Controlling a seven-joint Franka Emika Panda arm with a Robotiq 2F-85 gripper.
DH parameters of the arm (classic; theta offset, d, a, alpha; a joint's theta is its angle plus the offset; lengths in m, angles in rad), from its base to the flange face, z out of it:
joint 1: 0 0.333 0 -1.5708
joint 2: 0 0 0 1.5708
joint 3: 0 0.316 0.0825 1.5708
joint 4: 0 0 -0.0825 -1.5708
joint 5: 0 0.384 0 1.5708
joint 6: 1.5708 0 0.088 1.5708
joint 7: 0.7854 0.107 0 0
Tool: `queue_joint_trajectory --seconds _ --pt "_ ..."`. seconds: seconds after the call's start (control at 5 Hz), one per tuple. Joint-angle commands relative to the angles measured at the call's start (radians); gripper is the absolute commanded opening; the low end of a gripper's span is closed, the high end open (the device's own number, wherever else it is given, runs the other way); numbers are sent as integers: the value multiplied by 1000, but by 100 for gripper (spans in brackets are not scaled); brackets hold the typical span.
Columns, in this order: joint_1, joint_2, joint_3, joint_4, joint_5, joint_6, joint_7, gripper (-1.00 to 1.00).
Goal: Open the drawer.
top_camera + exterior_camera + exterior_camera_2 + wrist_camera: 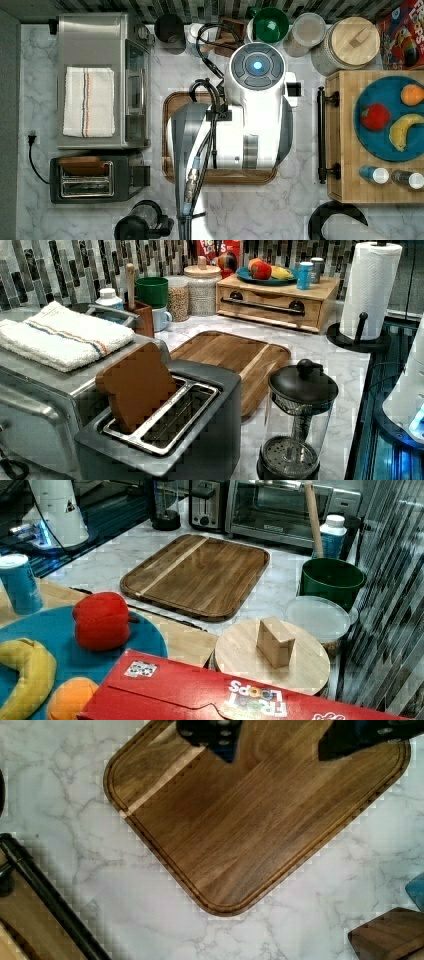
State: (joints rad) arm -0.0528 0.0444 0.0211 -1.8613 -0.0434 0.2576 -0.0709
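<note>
My gripper point(280, 742) hangs with its jaws apart and nothing between them, the two dark fingers point(212, 734) poised above the brown wooden tray point(250, 815) on the marble counter point(65, 785). In the top view I see my white arm point(255, 120) covering most of that tray, cables trailing down its side. The drawer point(270, 304) sits shut in its light wooden box point(320, 292), near the back of the counter in the left view and at the top view's right, its long black bar handle point(321, 135) facing the tray and well apart from my gripper. On the box rests a blue plate point(385, 145) bearing a red pepper point(375, 116), a banana point(402, 131) and an orange point(412, 94). At the top view's left stand a toaster oven point(100, 45) under a folded towel point(88, 101) and a toaster point(95, 179).
</note>
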Motion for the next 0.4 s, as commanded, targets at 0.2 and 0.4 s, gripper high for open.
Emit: queue_joint_trajectory --seconds 0.2,0.4 --pt "-8 2 9 0 -1 1 -3 100" --pt "-33 -47 -7 -80 56 68 -84 100"
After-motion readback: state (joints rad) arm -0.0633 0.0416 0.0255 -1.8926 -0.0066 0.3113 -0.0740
